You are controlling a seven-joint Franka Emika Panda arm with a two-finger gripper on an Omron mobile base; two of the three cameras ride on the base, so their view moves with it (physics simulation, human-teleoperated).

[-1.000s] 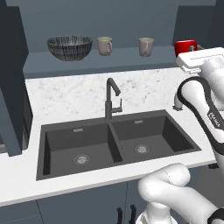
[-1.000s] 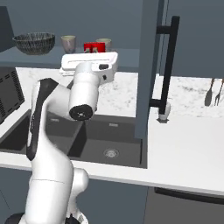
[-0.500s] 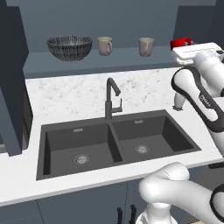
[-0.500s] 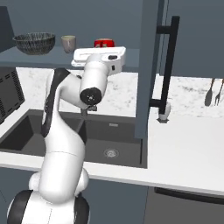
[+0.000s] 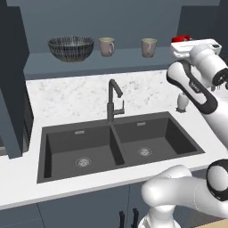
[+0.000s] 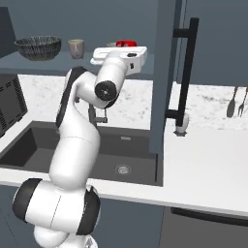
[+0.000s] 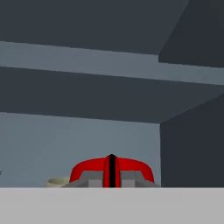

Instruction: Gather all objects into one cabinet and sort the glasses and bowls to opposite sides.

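Observation:
The red cup (image 5: 181, 38) hangs at the right end of the wide slate-blue cabinet (image 5: 89, 63), and my gripper (image 5: 181, 43) is shut on its handle. The hand view has the dark-striped handle upright at the middle of the red cup (image 7: 87, 168), with my gripper (image 7: 112, 175) low in the picture and a beige mug rim (image 7: 57, 181) to its left. On the shelf floor stand the dark striped bowl (image 5: 71, 47) at the left and two beige mugs (image 5: 106, 46) (image 5: 148, 46) further right. From the right base view, the red cup (image 6: 127, 43) peeks over my hand. Whether it touches the shelf is hidden.
Below the shelf lie a marble counter, a black faucet (image 5: 113, 100) and a dark double sink (image 5: 116, 144). A small white dispenser (image 5: 181, 103) stands right of the sink. A tall panel with a black handle (image 6: 186, 72) rises on the right, and utensils (image 6: 236, 101) hang beyond it.
My hand has risen with the red cup still in its grip and has shifted to the right in the right base view. The bowl and both mugs have not moved.

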